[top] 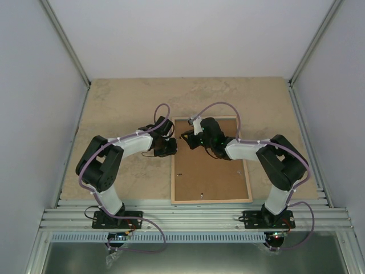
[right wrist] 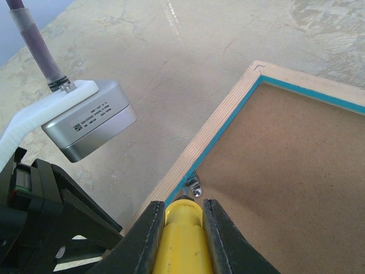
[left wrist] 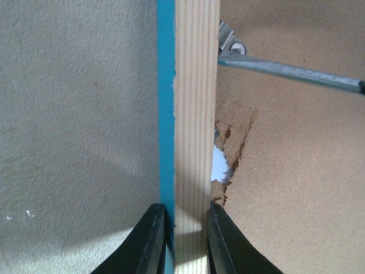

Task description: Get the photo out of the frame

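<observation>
Photo: not in view; judged to lie inside the frame (top: 173, 177), under the backing board (top: 211, 171).
Frame position: face down on the desk (top: 114, 103) between the two arms, with its light wood back rim up and a turquoise edge showing along the outside.
Why face down: this likely puts the backing board and its holding tabs within reach, since they must give way before the print can come out.
Left claw (left wrist: 183, 216): closed across the frame's left wood rim, one finger on the turquoise outer side and one on the inner side. It seems to be pinning the frame so it does not slide under the prying.
Right claw (right wrist: 182, 206): clamped on the yellow handle of a screwdriver (right wrist: 182, 240).
Tool aim: the metal shaft runs low over the board, with its tip at a small metal tab (left wrist: 231, 43) against the inner side of the left rim. It is probably there to bend or lever the tab clear.
Board damage: a ragged tear (left wrist: 231, 142) beside the rim lets a white sliver (left wrist: 220, 165) show through; whether that is mat or print back cannot be told.
Progress: judged early, with the board in place and the print not yet exposed.
Writing: a dark printed label sits on the silver camera housing (right wrist: 91, 120) of the left wrist, too small to read. No brand or lettering is visible on the frame, board or tool.
</observation>
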`<state>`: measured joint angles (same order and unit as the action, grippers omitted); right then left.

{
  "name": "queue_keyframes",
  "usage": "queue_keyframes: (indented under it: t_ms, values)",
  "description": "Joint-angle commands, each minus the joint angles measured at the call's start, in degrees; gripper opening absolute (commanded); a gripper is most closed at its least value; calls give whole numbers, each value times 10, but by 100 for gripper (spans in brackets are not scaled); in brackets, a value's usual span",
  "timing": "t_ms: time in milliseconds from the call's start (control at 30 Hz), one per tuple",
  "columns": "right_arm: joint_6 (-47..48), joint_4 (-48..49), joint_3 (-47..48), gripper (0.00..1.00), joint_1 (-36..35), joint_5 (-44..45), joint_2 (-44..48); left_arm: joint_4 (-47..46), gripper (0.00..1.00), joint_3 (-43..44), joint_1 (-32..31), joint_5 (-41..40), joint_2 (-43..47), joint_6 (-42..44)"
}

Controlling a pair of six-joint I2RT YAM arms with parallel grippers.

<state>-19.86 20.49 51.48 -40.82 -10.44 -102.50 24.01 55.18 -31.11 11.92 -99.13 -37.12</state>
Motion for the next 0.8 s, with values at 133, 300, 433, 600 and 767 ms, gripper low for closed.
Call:
queue_keyframes:
  t_ms: [133,300,433,600,767]
  values:
    - [-3,-6,-5,0,0,73,10,23,16,-26,-5,30,-2,-21]
    - [-11,-5,-12,1,1,86,21,19,16,-31,-5,32,-1,-27]
    - [-14,-4,-13,0,0,93,26,18,16,-32,-5,32,1,-29]
    - [-13,-11,-10,1,0,89,28,16,16,-32,-6,31,3,-32]
    - [-3,-21,-8,0,1,70,34,17,16,-29,-6,32,3,-32]
